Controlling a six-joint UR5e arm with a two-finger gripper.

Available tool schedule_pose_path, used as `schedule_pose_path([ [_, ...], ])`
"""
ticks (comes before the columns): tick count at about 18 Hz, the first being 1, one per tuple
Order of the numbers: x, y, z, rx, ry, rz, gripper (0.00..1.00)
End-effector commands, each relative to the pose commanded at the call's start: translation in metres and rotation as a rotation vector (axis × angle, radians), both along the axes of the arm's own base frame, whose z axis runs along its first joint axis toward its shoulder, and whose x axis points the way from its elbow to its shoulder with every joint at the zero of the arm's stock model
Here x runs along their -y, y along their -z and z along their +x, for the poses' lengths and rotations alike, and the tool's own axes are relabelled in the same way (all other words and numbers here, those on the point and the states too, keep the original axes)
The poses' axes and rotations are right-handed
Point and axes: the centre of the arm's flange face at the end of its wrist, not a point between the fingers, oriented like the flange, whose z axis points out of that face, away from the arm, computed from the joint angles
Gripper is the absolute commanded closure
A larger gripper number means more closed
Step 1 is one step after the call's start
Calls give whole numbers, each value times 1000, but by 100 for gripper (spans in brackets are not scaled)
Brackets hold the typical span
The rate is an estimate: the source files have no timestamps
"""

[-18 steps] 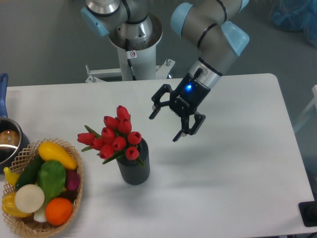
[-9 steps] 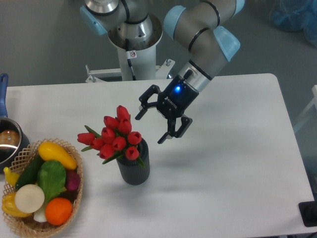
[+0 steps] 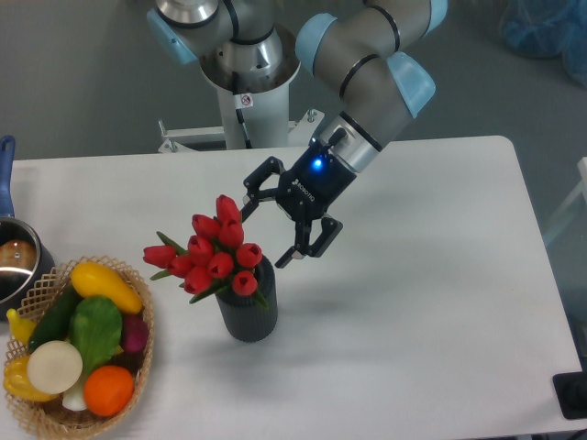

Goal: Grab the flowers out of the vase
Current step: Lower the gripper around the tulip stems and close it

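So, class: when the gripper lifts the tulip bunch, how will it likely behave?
The flowers look light, and their thin stems may flex. The buds splay leftward, so the bunch may tilt. The short vase could tip if the stems drag. The open gripper is not yet holding them.

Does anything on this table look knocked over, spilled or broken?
Nothing stands out. The vase stands upright with the flowers in it, leaning left. The basket holds its produce neatly. The gripper is open beside the flowers, apparently not touching them.
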Motion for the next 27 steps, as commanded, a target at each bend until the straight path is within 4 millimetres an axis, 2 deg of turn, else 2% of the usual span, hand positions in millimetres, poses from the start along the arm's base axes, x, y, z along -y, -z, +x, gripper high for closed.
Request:
schedule_pose_path([
  [8, -9, -2, 9, -4, 25, 2, 0],
  [14, -11, 4, 9, 2, 28, -6, 0],
  [21, -20, 13, 9, 16, 42, -12, 0],
  [27, -33, 15, 16, 5, 69, -4, 0],
])
